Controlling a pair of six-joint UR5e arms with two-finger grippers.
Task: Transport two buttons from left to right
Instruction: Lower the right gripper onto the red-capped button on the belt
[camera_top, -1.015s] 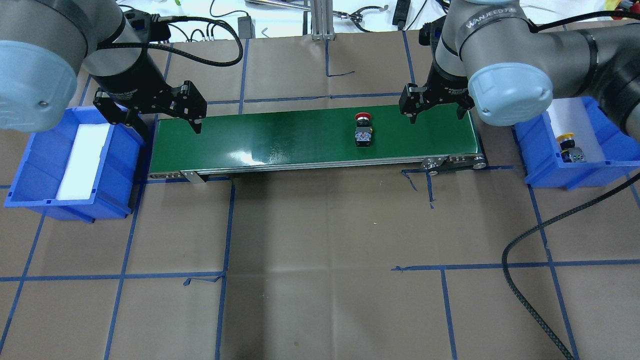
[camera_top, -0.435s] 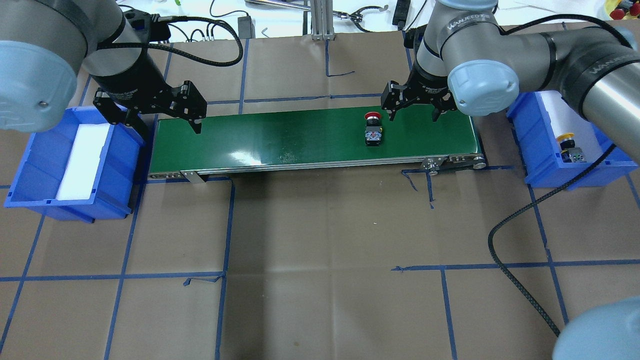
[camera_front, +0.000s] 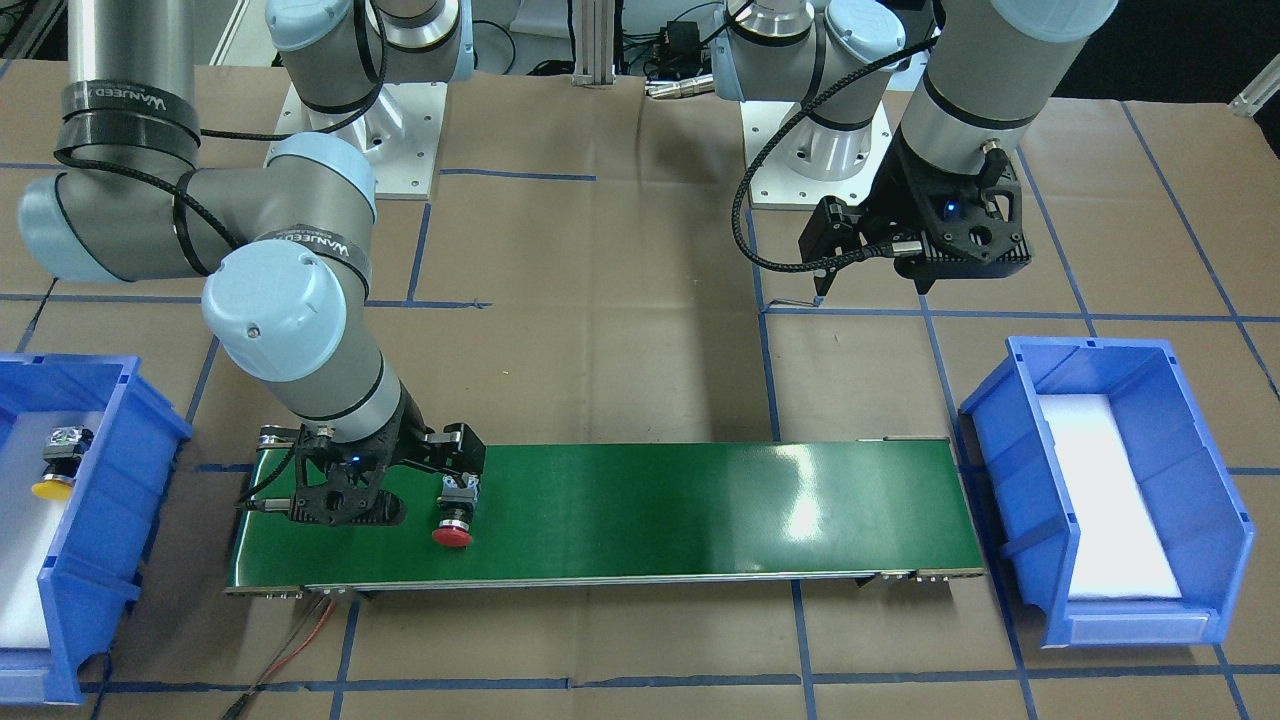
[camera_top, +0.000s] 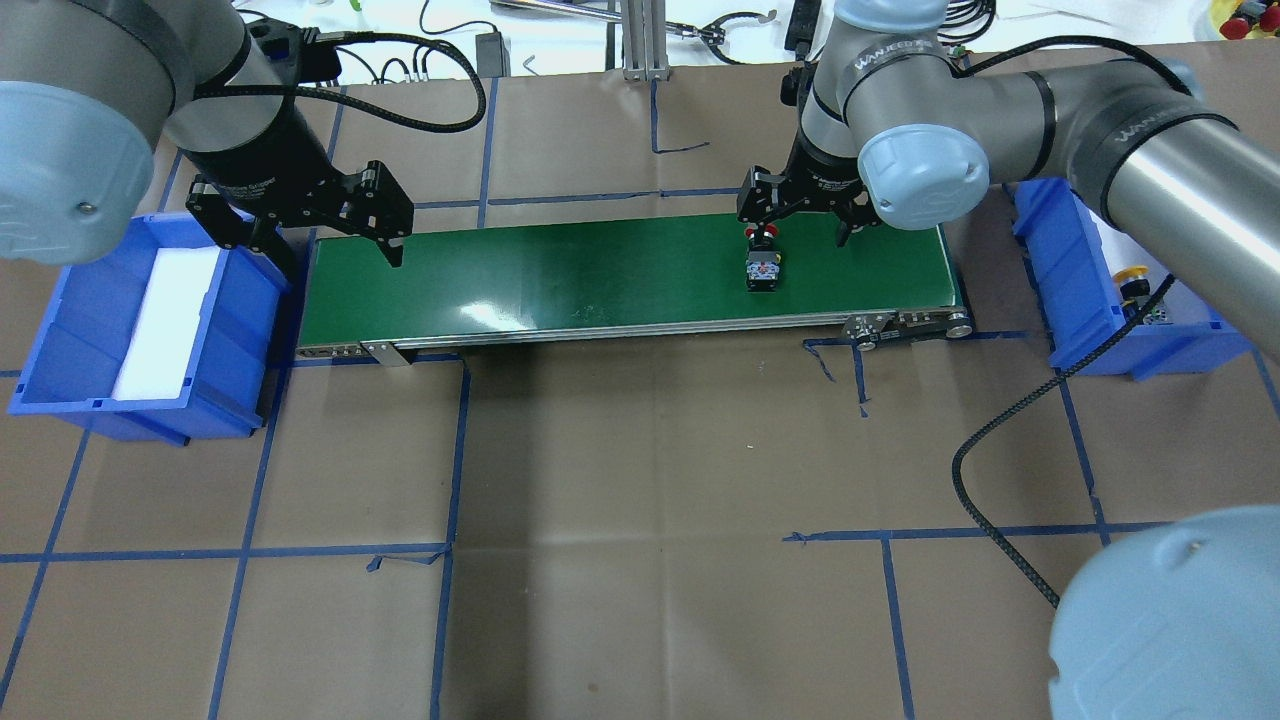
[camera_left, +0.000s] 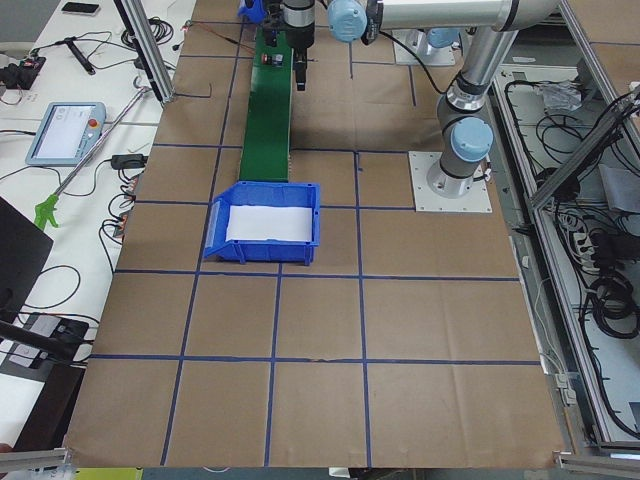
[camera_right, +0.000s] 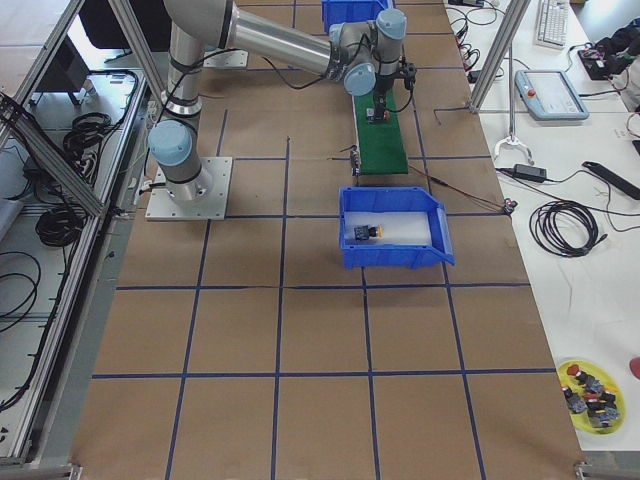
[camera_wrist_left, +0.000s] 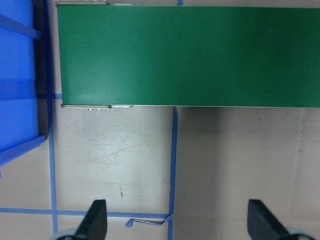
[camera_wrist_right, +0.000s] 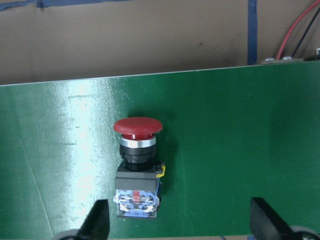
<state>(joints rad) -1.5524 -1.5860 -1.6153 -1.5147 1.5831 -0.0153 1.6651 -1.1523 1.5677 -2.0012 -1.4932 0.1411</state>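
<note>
At the far left you have a blue plastic bin (camera_top: 70, 340) lined with a white foam pad (camera_top: 165, 320), standing on the brown paper-covered surface (camera_top: 640, 500). Just beside it, the left tool (camera_top: 343, 262) hangs above the surface on the robot's side of the left end of the long green conveyor belt (camera_top: 600, 270), its fingers spread wide and holding nothing.

Farther right on the belt lies the red mushroom-capped push-button (camera_top: 763, 268), on its side, with the cap toward the belt's far edge and its black-and-grey block body toward the robot. The right tool (camera_top: 800, 228) hangs directly over it, fingers spread. In the right wrist view the button shows between the two fingertips, close to one and well apart from the other, and neither presses on it.

Past the belt's right end stands a second blue plastic bin (camera_top: 1060, 290). The yellow-capped push-button (camera_top: 1132, 272) lies inside it. A black braided cable (camera_top: 1000, 440) from the right arm loops across the surface in front of that bin.
</note>
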